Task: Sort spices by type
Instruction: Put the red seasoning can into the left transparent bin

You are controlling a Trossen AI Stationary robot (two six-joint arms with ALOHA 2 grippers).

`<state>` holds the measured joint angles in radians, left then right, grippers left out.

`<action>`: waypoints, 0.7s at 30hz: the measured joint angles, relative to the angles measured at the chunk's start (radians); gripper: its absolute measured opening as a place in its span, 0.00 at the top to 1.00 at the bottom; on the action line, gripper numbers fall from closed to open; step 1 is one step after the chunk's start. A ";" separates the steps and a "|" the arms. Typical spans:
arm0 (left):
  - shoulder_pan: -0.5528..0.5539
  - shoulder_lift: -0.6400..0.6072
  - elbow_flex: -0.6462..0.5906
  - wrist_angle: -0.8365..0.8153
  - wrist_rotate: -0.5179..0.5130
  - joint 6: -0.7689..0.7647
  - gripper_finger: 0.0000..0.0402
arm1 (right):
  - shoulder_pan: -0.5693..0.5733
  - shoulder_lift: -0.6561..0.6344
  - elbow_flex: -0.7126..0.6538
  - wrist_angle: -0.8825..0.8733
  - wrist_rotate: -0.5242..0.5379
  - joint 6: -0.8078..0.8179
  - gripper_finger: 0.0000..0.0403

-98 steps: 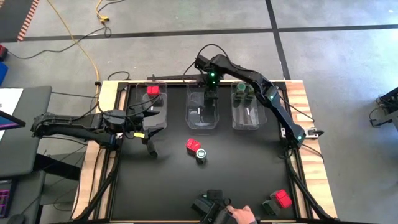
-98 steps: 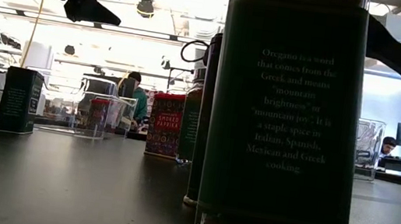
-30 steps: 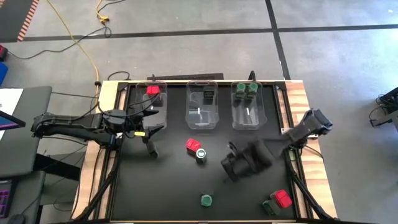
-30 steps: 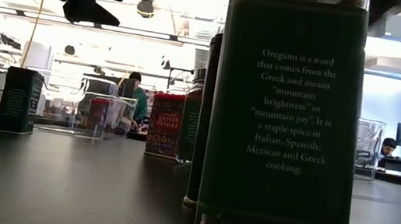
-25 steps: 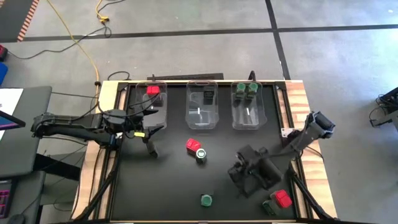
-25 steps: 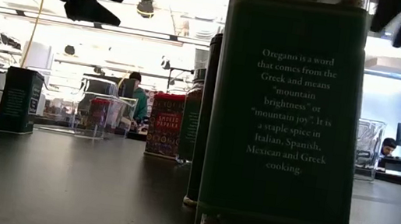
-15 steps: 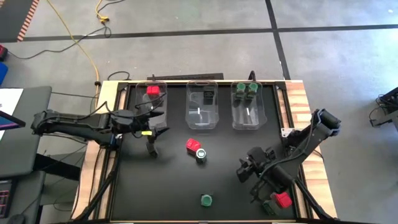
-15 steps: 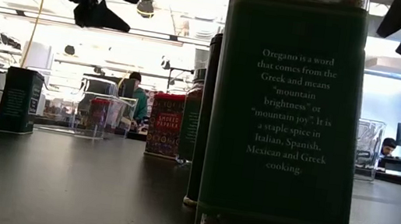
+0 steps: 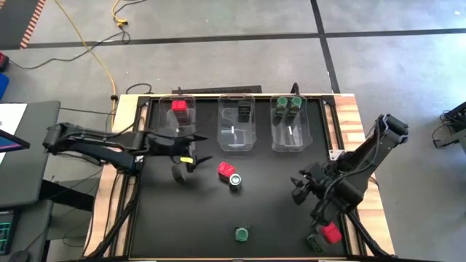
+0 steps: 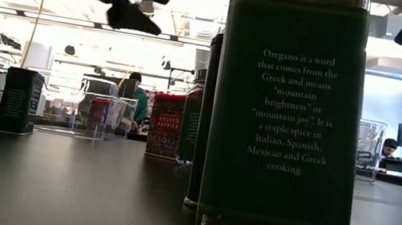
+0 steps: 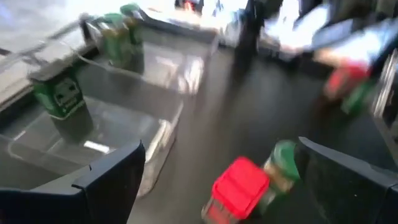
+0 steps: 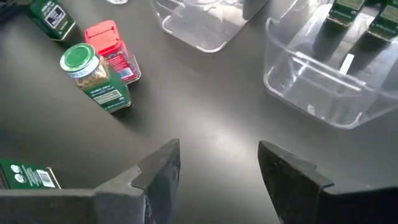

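Both grippers are open and touch nothing. My left gripper [image 9: 182, 169] [image 11: 221, 152] hovers just left of a red-topped spice [image 9: 226, 169] [image 11: 239, 186] and a green-lidded jar [image 9: 235, 181] [image 11: 283, 167] standing together mid-table. My right gripper [image 9: 309, 196] [image 12: 217, 155] hangs over the table's right half and faces that same pair [image 12: 102, 62]. Another green-lidded jar [image 9: 242, 234] [image 10: 286, 124] stands at the near edge. A red-topped spice [image 9: 331, 233] and a dark one [image 9: 314, 241] sit in the near right corner.
Three clear bins line the far edge. The left bin [image 9: 169, 135] holds a red-topped spice [image 9: 179, 107]. The middle bin [image 9: 234, 140] holds a dark tin [image 9: 245, 111]. The right bin [image 9: 290, 140] holds two green-lidded jars [image 9: 287, 104]. Black tabletop with spices on it lies between the bins and the near edge.
My left gripper has moved toward the table's right, closing on the red-topped spice and green-lidded jar in the middle. My right gripper has swung from the table's middle toward the right and near edges, staying open. No spice has moved.
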<state>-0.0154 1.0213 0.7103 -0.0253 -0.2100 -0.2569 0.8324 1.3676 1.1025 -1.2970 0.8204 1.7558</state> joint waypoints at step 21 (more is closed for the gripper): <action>-0.012 0.600 0.492 -0.390 0.315 0.507 0.03 | -0.001 -0.078 -0.049 0.051 0.000 -0.067 0.39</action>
<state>-0.0277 1.6215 1.2023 -0.4149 0.1054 0.2502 0.8318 1.2892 1.0534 -1.2463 0.8207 1.6885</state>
